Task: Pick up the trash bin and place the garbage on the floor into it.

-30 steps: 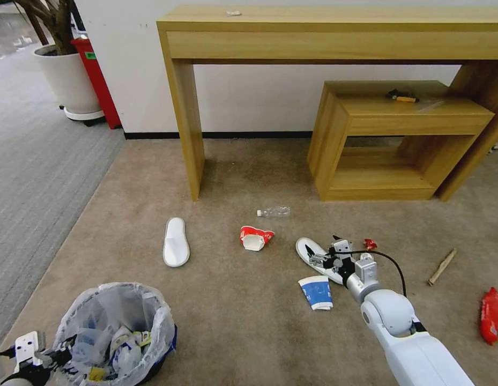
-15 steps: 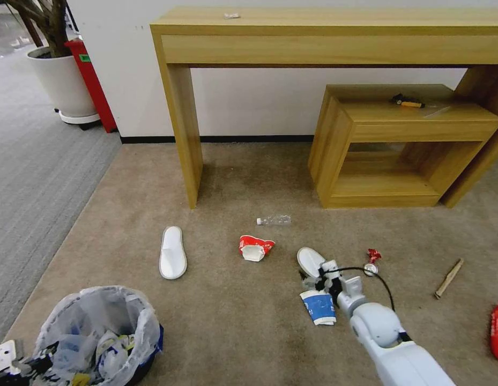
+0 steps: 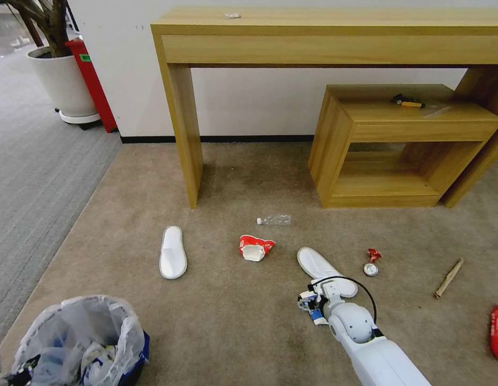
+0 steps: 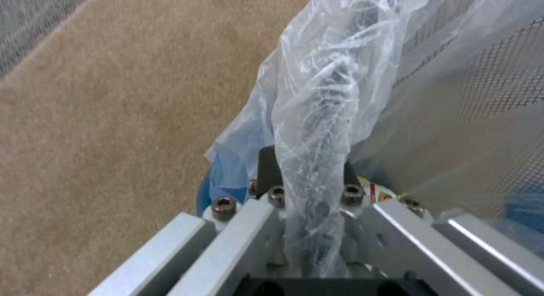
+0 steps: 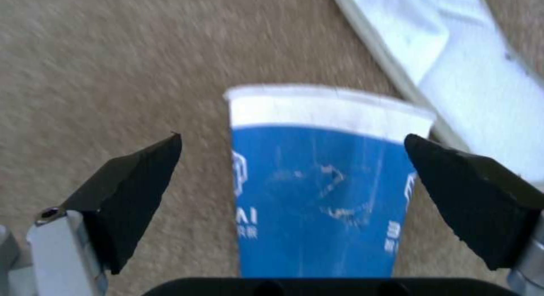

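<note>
Beige carpet floor (image 3: pixel 232 332), litter scattered. Right hand (image 5: pixel 295 189) has dropped from the slipper (image 3: pixel 326 271) to straddle the blue cup (image 5: pixel 317 194), spread wide, ungrasped. Left hand (image 4: pixel 309 189) clamps trash bin (image 3: pixel 77 343) rim.

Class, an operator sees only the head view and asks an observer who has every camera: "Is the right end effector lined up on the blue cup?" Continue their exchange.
Observer: Yes. The right end effector is open, with one finger on either side of the flattened blue paper cup.
Operator: Is anything crowding it?
Observer: The white slipper lies close beside one finger, next to the cup's white rim.
Operator: And the left arm?
Observer: The left end effector is shut on the rim of the trash bin, with the plastic liner pinched between its fingers.
</note>
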Controlling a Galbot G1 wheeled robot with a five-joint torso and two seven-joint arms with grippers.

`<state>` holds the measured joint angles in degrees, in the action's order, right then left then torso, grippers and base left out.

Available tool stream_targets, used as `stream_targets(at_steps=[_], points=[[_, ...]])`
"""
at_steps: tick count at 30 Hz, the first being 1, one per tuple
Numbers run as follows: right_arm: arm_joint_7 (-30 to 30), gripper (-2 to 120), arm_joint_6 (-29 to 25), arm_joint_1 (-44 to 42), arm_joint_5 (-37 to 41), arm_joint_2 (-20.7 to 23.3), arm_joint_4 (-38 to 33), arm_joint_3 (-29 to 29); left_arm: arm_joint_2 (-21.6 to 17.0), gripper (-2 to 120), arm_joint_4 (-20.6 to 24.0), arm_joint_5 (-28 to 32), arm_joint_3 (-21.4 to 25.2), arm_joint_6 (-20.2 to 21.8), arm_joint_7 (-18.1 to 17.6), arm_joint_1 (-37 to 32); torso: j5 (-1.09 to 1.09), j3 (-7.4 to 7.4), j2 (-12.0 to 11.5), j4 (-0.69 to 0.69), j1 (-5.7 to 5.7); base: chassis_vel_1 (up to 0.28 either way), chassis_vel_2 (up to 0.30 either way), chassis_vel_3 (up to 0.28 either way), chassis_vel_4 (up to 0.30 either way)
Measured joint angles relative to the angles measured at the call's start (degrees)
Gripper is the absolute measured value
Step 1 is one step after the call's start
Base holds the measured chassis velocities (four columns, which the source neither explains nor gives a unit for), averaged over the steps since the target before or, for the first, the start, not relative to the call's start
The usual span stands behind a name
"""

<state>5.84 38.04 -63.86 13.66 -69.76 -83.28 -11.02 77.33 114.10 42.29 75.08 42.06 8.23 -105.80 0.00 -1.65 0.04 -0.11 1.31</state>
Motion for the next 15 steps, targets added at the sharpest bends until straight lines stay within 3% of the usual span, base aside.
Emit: stream_targets(at_steps=[15], points=[[3.5,100,1.8,1.0,-4.1,-2.7,5.7,0.9,0.2,0,-0.1,0.5,-0.7,-0.3,0.3,0.2,0.0,0.0,0.0,-0.01,0.0,0.0,0.0,0.0,0.0]])
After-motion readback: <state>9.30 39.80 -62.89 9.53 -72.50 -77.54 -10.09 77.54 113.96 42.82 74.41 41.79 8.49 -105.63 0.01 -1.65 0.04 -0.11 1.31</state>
